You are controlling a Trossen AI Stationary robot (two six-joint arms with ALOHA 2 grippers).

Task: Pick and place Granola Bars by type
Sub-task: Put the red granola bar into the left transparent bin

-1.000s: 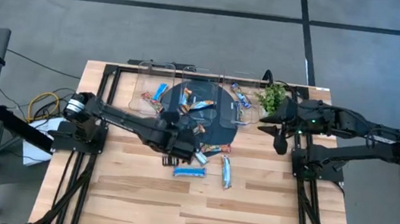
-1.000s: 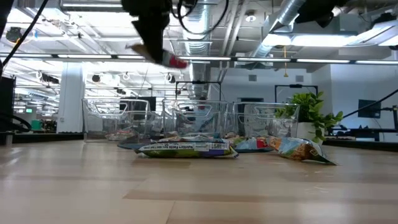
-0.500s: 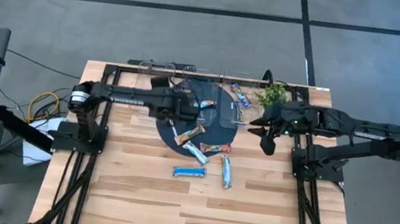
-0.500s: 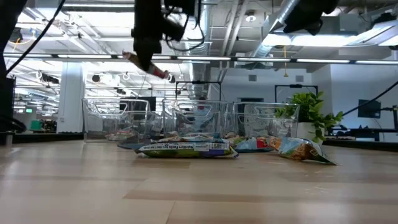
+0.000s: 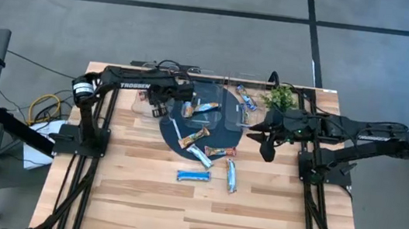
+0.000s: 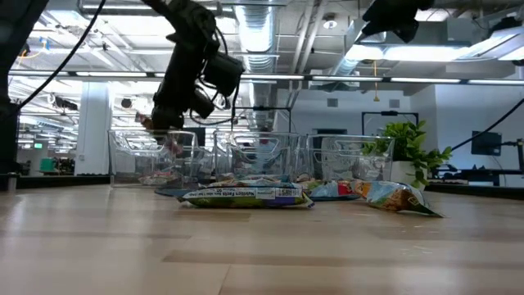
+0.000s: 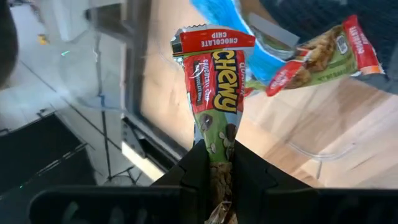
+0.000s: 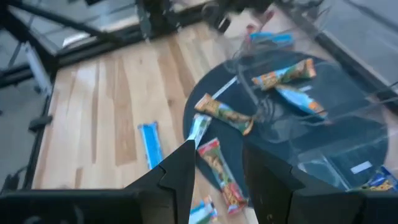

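Observation:
My left gripper point(image 5: 160, 106) hovers over the leftmost clear bin point(image 5: 146, 84) at the table's far edge, shut on a red-and-green Chewy granola bar point(image 7: 214, 81). In the low view my left gripper point(image 6: 166, 129) stands at that bin's rim. Two other bars point(image 7: 317, 59) lie in the bin below. My right gripper point(image 5: 266, 140) is open, in the air by the right edge of the dark round mat point(image 5: 227, 134). Several bars point(image 5: 200, 135) lie flat on the mat. A blue bar point(image 5: 193, 176) and another point(image 5: 231, 176) lie on the wood nearer me. My left gripper pinches the Chewy bar between its two fingers at one end point(image 7: 218, 149). The fingers lie along the bar, and its red-tipped free end point(image 7: 211, 40) sticks out past them. The bar is lifted clear, pointing down at the bin from above.
Three clear bins stand side by side along the far edge, the middle point(image 5: 199, 98) and right point(image 5: 247, 100) ones holding bars. A small green plant point(image 5: 278, 98) stands at the far right. A thin white stick point(image 5: 175, 131) lies on the mat. Bare wood lies near me.
My left gripper carried the Chewy bar from over the mat's near edge toward the far edge and leftward, then came down to the left bin's rim, staying shut on it. My right gripper drifted left toward the mat.

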